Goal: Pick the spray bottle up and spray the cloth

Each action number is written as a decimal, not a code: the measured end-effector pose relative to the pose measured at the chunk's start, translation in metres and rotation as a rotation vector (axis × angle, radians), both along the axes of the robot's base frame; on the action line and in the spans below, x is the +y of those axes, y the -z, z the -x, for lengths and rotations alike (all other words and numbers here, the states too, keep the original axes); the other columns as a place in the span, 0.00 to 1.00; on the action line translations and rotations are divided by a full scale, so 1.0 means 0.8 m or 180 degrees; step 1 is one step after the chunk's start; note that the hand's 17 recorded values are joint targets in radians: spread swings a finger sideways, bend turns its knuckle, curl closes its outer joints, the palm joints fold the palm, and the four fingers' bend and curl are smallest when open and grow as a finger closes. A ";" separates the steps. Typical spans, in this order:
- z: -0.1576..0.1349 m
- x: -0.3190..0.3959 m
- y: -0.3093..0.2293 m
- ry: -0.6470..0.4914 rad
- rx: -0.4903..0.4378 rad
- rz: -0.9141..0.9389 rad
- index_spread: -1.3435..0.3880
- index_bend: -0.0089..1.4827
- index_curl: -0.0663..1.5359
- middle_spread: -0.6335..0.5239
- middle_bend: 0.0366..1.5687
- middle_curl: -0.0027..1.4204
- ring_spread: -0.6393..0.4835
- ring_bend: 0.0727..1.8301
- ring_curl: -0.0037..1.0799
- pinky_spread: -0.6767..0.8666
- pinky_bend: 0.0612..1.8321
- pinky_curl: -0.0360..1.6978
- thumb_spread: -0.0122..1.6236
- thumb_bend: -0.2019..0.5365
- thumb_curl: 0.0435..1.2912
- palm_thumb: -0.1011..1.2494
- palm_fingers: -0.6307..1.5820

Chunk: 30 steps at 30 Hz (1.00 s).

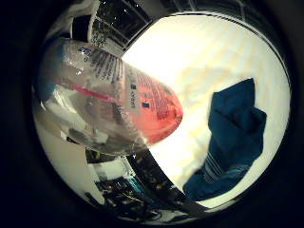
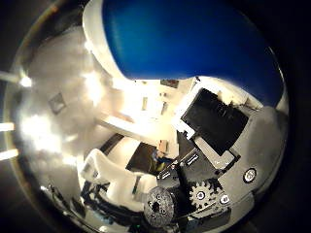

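One spray bottle [image 1: 109, 99] fills our palm views, base end slanting toward the blue cloth [image 1: 232, 142] on the white table [image 1: 190, 61] — our hand [image 2: 209, 160] curls around it, its head half hidden.

The spray bottle [image 1: 111, 102] lies close against the palm, filling much of the little finger side view, its body slanting across in front of the surface [image 1: 190, 61] behind it. From the bottle's rounded base, the cloth [image 1: 232, 142] lies toward four o'clock, bunched on the surface and well apart from the bottle. In the thumb side view the bottle's head sits hard against the palm at twelve o'clock, and parts of the hand [image 2: 214, 160] reach in at five o'clock, just beside the head. Room clutter shows beyond the surface's edge, past the bottle.
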State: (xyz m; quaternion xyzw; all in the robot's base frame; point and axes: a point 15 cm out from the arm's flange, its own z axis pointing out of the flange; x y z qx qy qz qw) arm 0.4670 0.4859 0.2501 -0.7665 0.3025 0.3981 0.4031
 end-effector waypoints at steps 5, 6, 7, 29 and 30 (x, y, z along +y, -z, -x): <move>-0.012 0.001 0.027 0.0106 0.0078 -0.0099 0.65 0.76 0.48 0.48 0.84 0.39 0.43 0.79 0.52 0.29 0.55 0.69 0.61 0.26 0.60 0.84 0.84; -0.014 0.001 0.032 0.0118 0.0094 -0.0105 0.65 0.76 0.48 0.48 0.84 0.39 0.43 0.79 0.52 0.29 0.55 0.69 0.61 0.26 0.60 0.84 0.84; -0.014 0.000 0.038 0.0124 0.0114 -0.0100 0.65 0.76 0.48 0.48 0.84 0.39 0.43 0.79 0.52 0.29 0.55 0.69 0.61 0.26 0.60 0.84 0.84; -0.004 0.001 0.133 0.0148 0.0368 0.0084 0.66 0.76 0.48 0.48 0.84 0.39 0.44 0.79 0.52 0.29 0.55 0.70 0.60 0.26 0.61 0.83 0.84; -0.003 0.001 0.137 0.0145 0.0380 0.0092 0.66 0.76 0.48 0.48 0.84 0.39 0.44 0.79 0.52 0.29 0.55 0.70 0.60 0.26 0.61 0.83 0.84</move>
